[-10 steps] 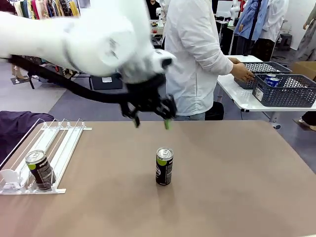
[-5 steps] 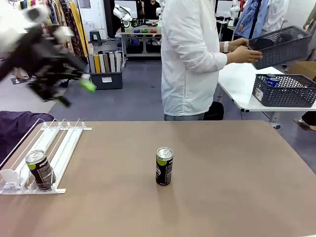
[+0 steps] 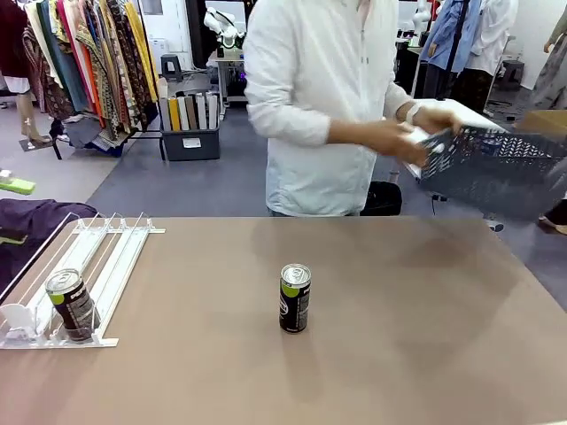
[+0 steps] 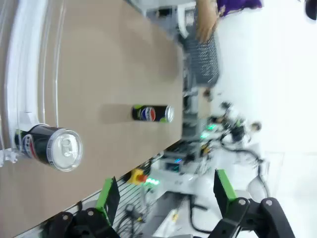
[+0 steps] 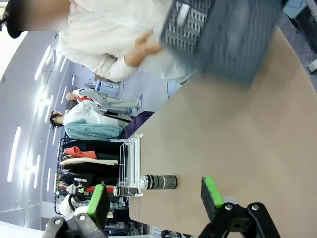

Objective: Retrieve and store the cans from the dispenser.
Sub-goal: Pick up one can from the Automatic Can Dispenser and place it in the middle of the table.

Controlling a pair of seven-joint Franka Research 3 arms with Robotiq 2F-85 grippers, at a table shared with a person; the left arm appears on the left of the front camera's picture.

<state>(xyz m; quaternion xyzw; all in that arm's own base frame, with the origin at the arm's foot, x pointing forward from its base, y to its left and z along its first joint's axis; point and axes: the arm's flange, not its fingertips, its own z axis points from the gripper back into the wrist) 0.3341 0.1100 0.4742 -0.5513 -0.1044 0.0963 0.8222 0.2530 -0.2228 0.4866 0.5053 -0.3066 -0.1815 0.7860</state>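
Observation:
A black can [image 3: 295, 298] with green marks stands upright mid-table. A second black can [image 3: 71, 305] stands at the near end of the white dispenser [image 3: 106, 257] at the table's left. My left gripper [image 3: 11, 211] sits at the far left edge above the dispenser, open and empty. The left wrist view shows its green-padded gripper [image 4: 166, 193] spread wide, with the dispenser can [image 4: 49, 146] and the table can [image 4: 152, 113] beyond. My right gripper [image 5: 154, 196] is open, empty, and far from the table can [image 5: 159, 182] and the dispenser [image 5: 130, 158].
At the far side, a person in a white shirt holds a dark grey lattice basket [image 3: 496, 168] in both hands, tilted over the table's far right corner. The same basket [image 5: 223, 34] looms in the right wrist view. A purple cloth [image 3: 35, 221] lies left of the dispenser.
My left arm swung from above the middle can back to the far left edge. The person lifted the basket off the side table and turned with it toward this table.

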